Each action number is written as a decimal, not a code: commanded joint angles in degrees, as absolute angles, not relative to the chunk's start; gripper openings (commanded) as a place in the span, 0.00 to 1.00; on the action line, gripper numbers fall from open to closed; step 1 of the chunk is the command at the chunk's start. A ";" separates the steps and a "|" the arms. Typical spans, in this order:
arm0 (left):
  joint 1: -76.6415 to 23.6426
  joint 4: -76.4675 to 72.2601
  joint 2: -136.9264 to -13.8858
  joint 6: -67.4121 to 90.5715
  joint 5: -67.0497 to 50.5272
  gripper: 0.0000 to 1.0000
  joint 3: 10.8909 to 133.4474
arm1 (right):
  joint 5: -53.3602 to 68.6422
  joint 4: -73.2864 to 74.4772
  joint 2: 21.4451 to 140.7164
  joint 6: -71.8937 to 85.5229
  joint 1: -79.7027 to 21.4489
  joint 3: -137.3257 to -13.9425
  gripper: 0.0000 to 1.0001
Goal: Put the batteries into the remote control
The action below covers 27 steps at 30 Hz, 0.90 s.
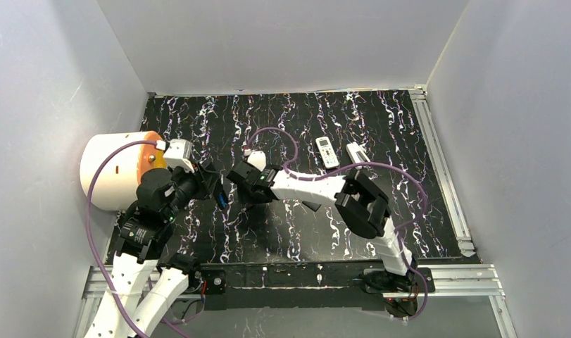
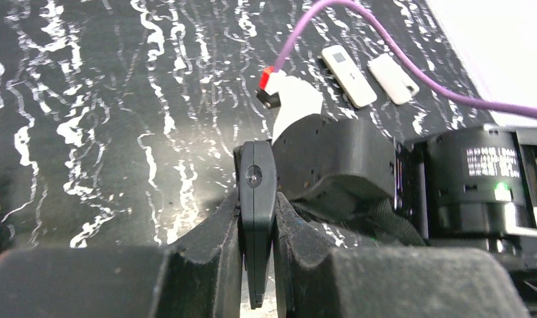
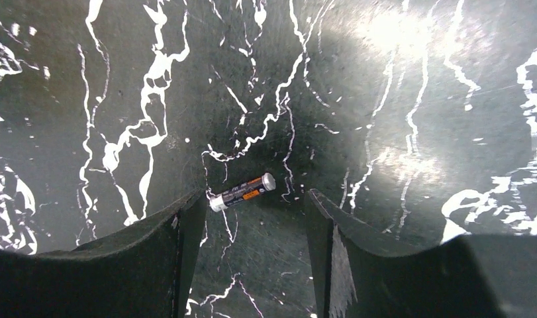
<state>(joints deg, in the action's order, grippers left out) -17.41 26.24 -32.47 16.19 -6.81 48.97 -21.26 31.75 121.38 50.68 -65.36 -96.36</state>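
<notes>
Top camera, high behind both arms, looks down on the whole worktop (image 1: 198, 120). Wrist cameras peer closely past the left end effector (image 2: 257, 207) and right end effector (image 3: 252, 207). The right arm (image 2: 477, 179), ahead of the left end effector, also appears from above.

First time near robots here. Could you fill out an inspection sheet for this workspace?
Surface: black marbled mat, flat.
Job's things: battery lying on the mat; black slab, perhaps the remote, held edge-on.
Clutter: two white remotes side by side at the back; white drum at left.
Grippers: left gripper shut on the black slab; right gripper open, astride the battery.
Cables: purple cable looping over the arms.
Surroundings: plain white walls.
</notes>
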 commanded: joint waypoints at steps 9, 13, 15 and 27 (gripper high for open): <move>-17.45 30.26 -30.97 17.74 9.51 0.00 50.63 | -31.70 41.47 128.06 56.63 -68.31 -106.13 0.69; -17.49 30.02 -30.85 17.68 9.55 0.00 50.44 | -32.41 43.50 130.72 55.81 -68.62 -108.67 0.70; -17.49 30.02 -30.86 17.55 9.59 0.00 50.36 | -32.77 44.62 131.77 55.24 -68.86 -109.48 0.68; -17.48 30.02 -30.51 17.75 9.78 0.00 49.86 | -32.74 48.37 130.69 54.62 -70.78 -107.65 0.55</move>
